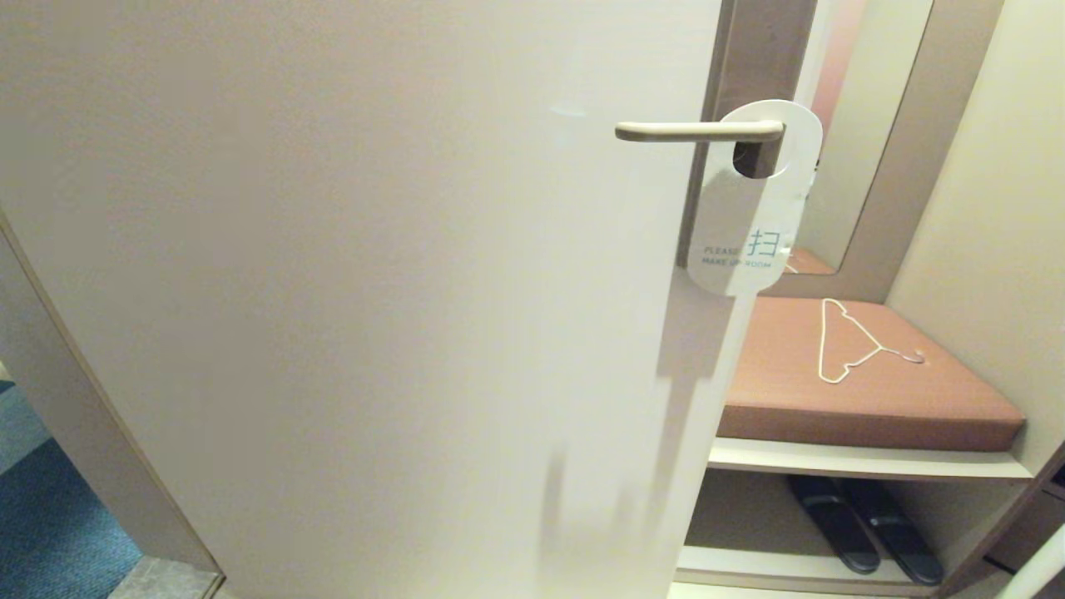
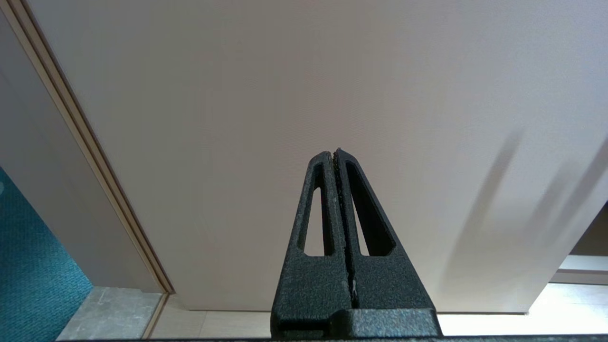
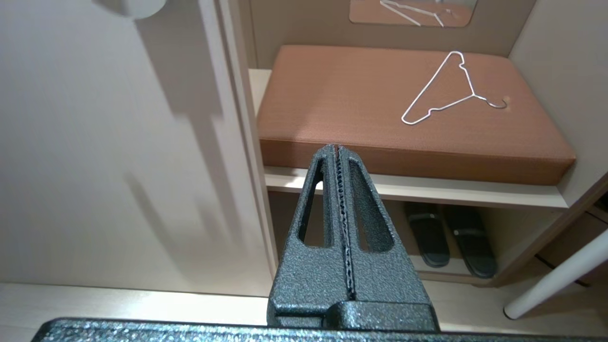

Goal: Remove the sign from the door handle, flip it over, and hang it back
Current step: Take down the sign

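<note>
The right gripper (image 3: 338, 148), a pair of black textured fingers pressed together and holding nothing, points low in the right wrist view, at the front edge of a rust-brown padded bench cushion (image 3: 356, 95) beside the pale cream door (image 3: 95, 166). The left gripper (image 2: 334, 153), fingers likewise together and empty, faces the lower door panel in the left wrist view. Neither gripper shows in the head view. There the flat white card sign with a rounded top and a hole (image 1: 753, 208), reading "MAKE UP ROOM", hangs on the slim champagne metal lever handle (image 1: 699, 131) in the upper right of the frame, near the door's edge, its lower end hanging past that edge. The step in hand appears to be the reach: a gripper would need to rise to the card, part its fingers, pinch the lower body of the card, then slide it along the lever towards the free end at the left. Lower right of the head view, a thin white wire clothes hanger (image 1: 849, 341) lies on the cushion and dark slippers (image 1: 865, 524) sit on the shelf beneath; a mirror (image 1: 857, 125) stands behind. The door edge is close to the card and may crowd the approach.
</note>
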